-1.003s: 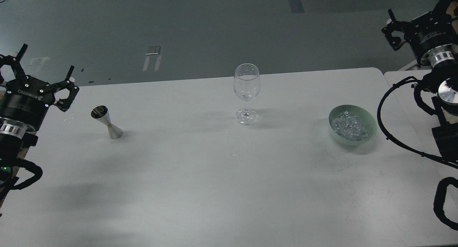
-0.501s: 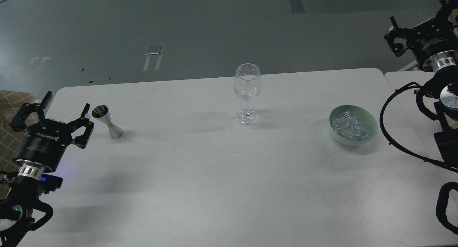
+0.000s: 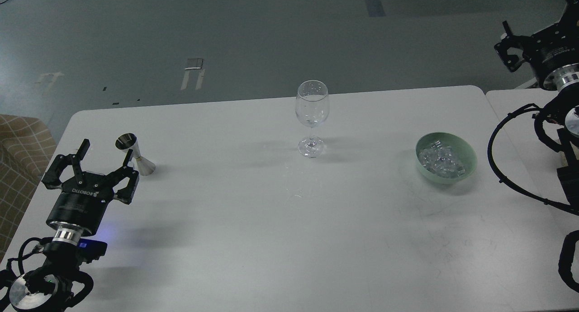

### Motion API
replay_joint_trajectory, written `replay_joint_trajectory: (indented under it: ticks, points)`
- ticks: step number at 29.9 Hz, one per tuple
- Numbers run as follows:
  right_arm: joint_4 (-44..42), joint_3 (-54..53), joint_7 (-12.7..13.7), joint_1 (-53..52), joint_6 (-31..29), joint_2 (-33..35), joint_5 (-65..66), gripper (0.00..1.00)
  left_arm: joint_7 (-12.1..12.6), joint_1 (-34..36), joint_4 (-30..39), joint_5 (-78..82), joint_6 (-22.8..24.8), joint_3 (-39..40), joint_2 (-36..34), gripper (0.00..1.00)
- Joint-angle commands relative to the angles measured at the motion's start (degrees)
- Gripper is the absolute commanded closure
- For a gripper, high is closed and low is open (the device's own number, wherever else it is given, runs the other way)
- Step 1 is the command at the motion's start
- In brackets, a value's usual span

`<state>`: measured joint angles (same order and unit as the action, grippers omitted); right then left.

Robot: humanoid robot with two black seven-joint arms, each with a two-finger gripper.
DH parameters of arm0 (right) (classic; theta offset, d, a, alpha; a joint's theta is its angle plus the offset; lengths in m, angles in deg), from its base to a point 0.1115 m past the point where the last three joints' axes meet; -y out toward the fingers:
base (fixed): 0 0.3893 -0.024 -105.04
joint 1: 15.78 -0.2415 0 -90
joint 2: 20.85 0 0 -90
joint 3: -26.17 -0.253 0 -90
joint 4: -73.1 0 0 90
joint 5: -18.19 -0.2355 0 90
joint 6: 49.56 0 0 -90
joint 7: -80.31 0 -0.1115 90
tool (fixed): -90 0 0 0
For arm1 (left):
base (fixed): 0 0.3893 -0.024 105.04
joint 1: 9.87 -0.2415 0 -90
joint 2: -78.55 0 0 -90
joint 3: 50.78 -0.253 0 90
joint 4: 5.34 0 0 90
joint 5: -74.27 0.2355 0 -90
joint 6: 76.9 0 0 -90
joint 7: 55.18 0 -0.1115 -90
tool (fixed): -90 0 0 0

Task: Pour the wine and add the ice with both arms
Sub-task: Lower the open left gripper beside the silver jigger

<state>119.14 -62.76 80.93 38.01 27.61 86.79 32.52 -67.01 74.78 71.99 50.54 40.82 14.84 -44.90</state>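
The left hand [image 3: 105, 152] hovers low over the near-left part of the tabletop [image 3: 253, 221], its two black fingers spread wide with nothing between them. A steel jigger [image 3: 135, 154] stands upright just beyond the hand's right-side finger, so close that the fingertip overlaps its stem in this view; whether they touch cannot be told. Behind the hand's black body a silver ring and looped cables lead back down the left arm [image 3: 54, 262] to the bottom-left corner, and a small blue glow shows at the wrist.

Well off to that hand's right, past the middle of the tabletop, a clear stemmed wine glass [image 3: 311, 117] stands upright, apart from everything else. Farther right still sits a pale green bowl [image 3: 466, 167], and the ice [image 3: 440, 161] lies heaped inside it as small clear cubes.

The right hand [image 3: 536, 20] is held high at the top-right corner, beyond the tabletop's far edge and well above and behind the bowl. Its fingers point up and away and one runs out at the frame edge, but the two that show stand apart with nothing held. Below it the right arm [image 3: 561, 122] drops along the right border with a silver joint disc and a long black cable loop hanging over the seam with a second tabletop [image 3: 506, 104].
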Motion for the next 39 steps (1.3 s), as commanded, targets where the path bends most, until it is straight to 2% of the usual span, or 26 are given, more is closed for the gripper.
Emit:
replay_joint_trajectory:
  ticks: [1,14,18,22,25,29,31,39]
  points:
    - [0.01,-0.02,0.00,0.01,0.00,-0.07,0.00,0.00,0.04,-0.19,-0.08,0.00,0.28,0.13,0.14,0.22]
    - [-0.25,0.07,0.00,0.09,0.00,-0.24,0.00,0.00,0.22,-0.55,-3.06,0.35,-1.00,0.39,2.69,0.24]
    - [-0.25,0.07,0.00,0.09,0.09,-0.33,0.00,0.00,0.40,-0.54,-3.24,0.53,-1.17,0.30,3.31,0.33]
    - [-0.25,0.07,0.09,0.01,0.79,-0.42,0.00,0.00,0.66,-0.37,-3.15,0.70,-2.05,-0.31,3.74,0.33]
    - [-0.25,0.07,0.00,0.01,0.88,-0.42,0.00,0.00,1.10,-0.02,-3.15,0.70,-4.42,-0.14,4.53,0.34]
    - [-0.25,0.07,0.09,0.01,1.67,-0.24,0.00,0.00,1.27,0.77,-2.18,0.79,-13.02,0.74,4.36,0.34]
    - [-0.25,-0.02,0.09,0.09,1.85,-0.16,0.00,0.00,1.54,1.65,-2.27,0.79,-14.45,0.83,4.36,0.34]
    - [-0.25,-0.02,0.09,0.18,1.94,-0.16,0.00,0.00,6.81,3.32,-2.36,0.09,-15.94,1.71,4.36,0.32]
